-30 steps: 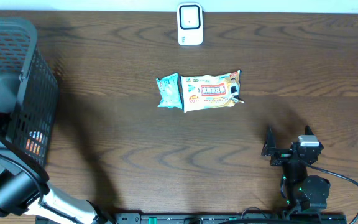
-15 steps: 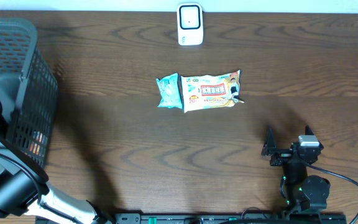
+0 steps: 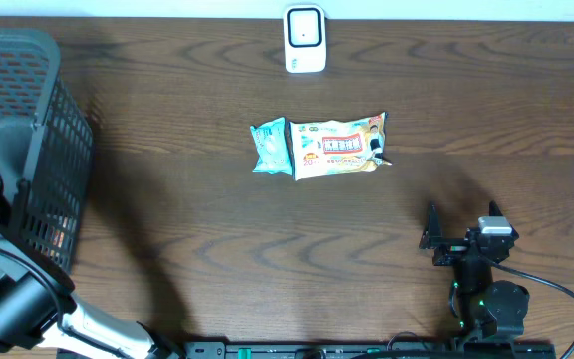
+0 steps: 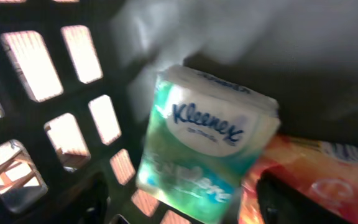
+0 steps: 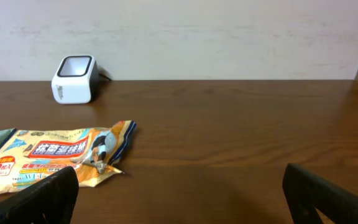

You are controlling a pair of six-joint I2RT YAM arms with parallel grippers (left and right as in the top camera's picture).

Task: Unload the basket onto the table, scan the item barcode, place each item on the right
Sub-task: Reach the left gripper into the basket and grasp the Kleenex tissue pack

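**Left arm reaches into the basket for a Kleenex pack; nothing has reached the scanner.**
On the dark wooden table (image 3: 167,209), the black mesh basket (image 3: 38,130) stands at the left edge. Over the last second the left arm has shifted slightly inside it, while everything on the table lies as before, so I judge the pick is under way and the scan not yet begun. The left gripper (image 4: 191,202) straddles the pack with its jaws spread, and a gap shows on one side, so it is not yet clamped. The right gripper (image 3: 462,227) rests at the near edge, splayed wide and empty. A wet-wipes pack (image 3: 339,147) lies mid-table touching a small teal packet (image 3: 269,146); its print is mostly too small to read beyond "20". In the basket, the green-and-white tissue pack (image 4: 207,140) reads "Kleenex" and leans on an orange packet (image 4: 316,180). The white barcode scanner (image 3: 305,40) stands at the far edge, well apart.
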